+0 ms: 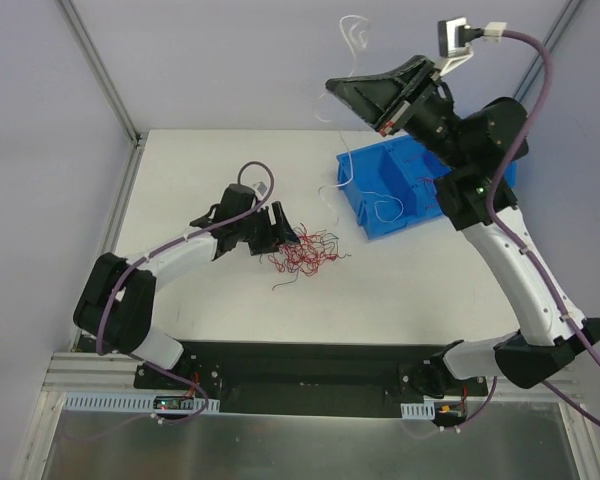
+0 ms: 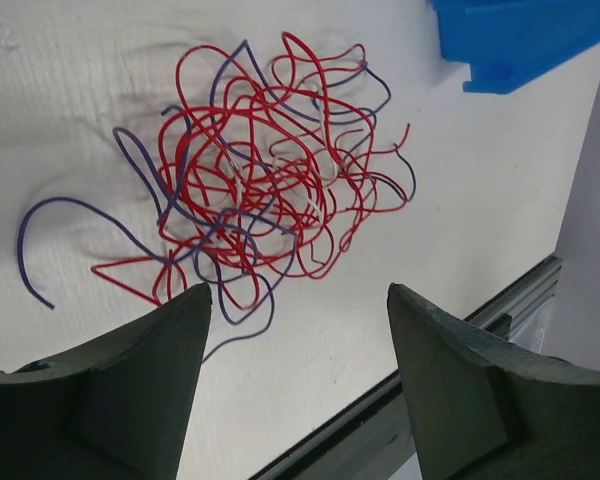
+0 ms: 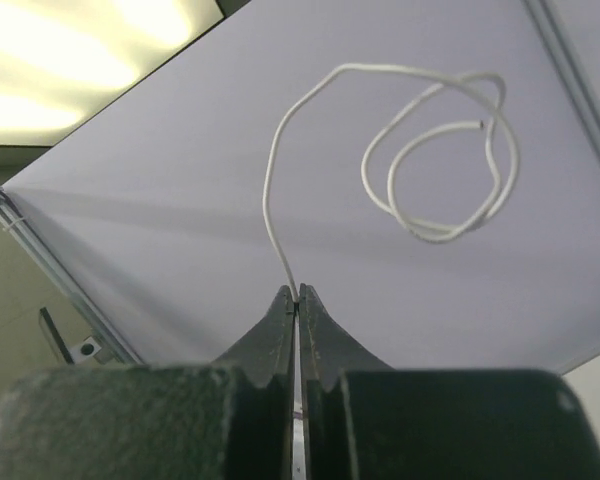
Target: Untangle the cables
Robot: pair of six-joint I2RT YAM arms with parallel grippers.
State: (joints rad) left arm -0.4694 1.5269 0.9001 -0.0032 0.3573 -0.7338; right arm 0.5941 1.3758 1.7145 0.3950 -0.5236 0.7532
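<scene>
Table (image 1: 210, 160): blue bin (image 1: 356, 192) holds white cables (image 1: 387, 208), seemingly.

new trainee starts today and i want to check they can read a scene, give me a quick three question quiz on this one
1. True or false: the right gripper has its fingers shut on a white cable.
2. The tangle of cables lies: A in the bin; B on the table; C between the right gripper's fingers.
3. Fill in: the left gripper, close to the tangle, has its fingers ___, with nothing between them.

Key: 1 true; 2 B; 3 open.
</scene>
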